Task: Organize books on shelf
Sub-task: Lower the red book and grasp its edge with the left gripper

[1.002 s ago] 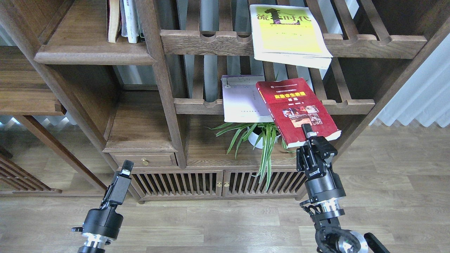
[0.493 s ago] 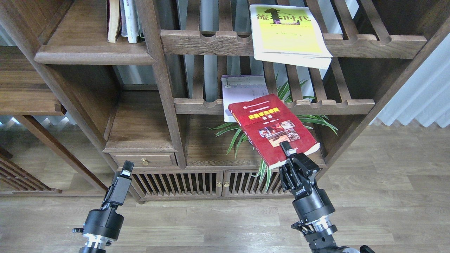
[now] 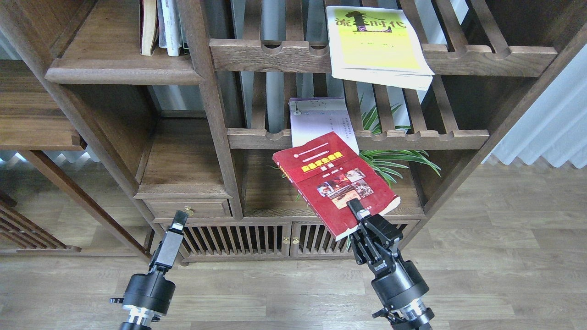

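My right gripper [image 3: 360, 213] is shut on the near edge of the dark red book [image 3: 332, 181] and holds it tilted in the air, in front of the lower open compartment. The pale lavender-white book [image 3: 319, 123] lies on the middle slatted rack, its near end hidden behind the red book. The yellow-green book [image 3: 373, 43] lies on the upper slatted rack and overhangs its front rail. The solid dark-brown shelf [image 3: 114, 68] is at the upper left. My left gripper [image 3: 177, 221] is low at the left, holding nothing; its fingers cannot be told apart.
Cream and white books [image 3: 161, 27] stand at the right end of the solid shelf. A spider plant [image 3: 394, 158] sits in the lower compartment behind the red book. A small drawer [image 3: 188, 208] and slatted cabinet doors [image 3: 257, 238] are below. There is wood floor in front.
My right gripper has pulled the red book off the middle rack, down and to the left. The lavender book and the plant show more. My left arm has shifted slightly right.
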